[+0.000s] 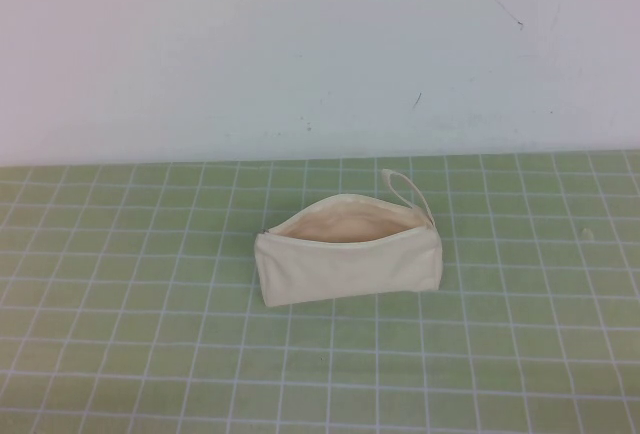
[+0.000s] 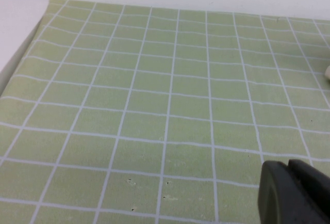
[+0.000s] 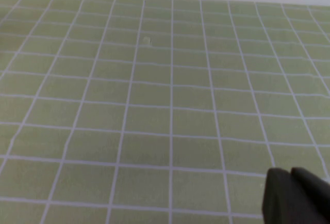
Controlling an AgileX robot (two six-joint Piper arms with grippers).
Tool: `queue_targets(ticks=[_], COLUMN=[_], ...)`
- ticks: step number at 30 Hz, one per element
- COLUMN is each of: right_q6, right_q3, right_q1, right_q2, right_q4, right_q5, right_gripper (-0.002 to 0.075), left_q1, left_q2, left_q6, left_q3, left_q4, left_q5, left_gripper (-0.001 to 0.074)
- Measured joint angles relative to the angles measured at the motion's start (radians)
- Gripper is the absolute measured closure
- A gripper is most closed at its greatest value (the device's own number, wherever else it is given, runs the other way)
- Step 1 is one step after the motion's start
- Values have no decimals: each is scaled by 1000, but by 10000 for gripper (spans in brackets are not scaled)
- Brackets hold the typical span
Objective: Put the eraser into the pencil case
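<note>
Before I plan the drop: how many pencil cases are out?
1: the pencil case lies centrally, unzipped. Over bare mat hover the left gripper and the right gripper, seen only in wrist views.

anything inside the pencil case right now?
The pencil case is unzipped; only pale lining shows through the opening, no eraser. The front wall hides its floor, so that part is unknown. Left pincer and right pincer hang over bare mat.

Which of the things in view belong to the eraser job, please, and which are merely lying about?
Job: pencil case, unzipped, mid-mat; tiny pale speck to its right, probably the eraser; left gripper and right gripper, seen only in wrist views, over the grid mat.
Not part of it: grid mat, white wall.
</note>
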Motion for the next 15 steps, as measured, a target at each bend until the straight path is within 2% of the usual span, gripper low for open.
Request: queue_targets(ticks=[15], right_q6=[0], right_q3=[-2], right_q1=[2], right_q2=[0], right_q4=[2], right_q5=[9], right_gripper=[727], left_q1=[0], left_q2=[0], left_q6=[0], left_q3=[0], left_q4=[0], left_q5=[0], left_gripper=[738])
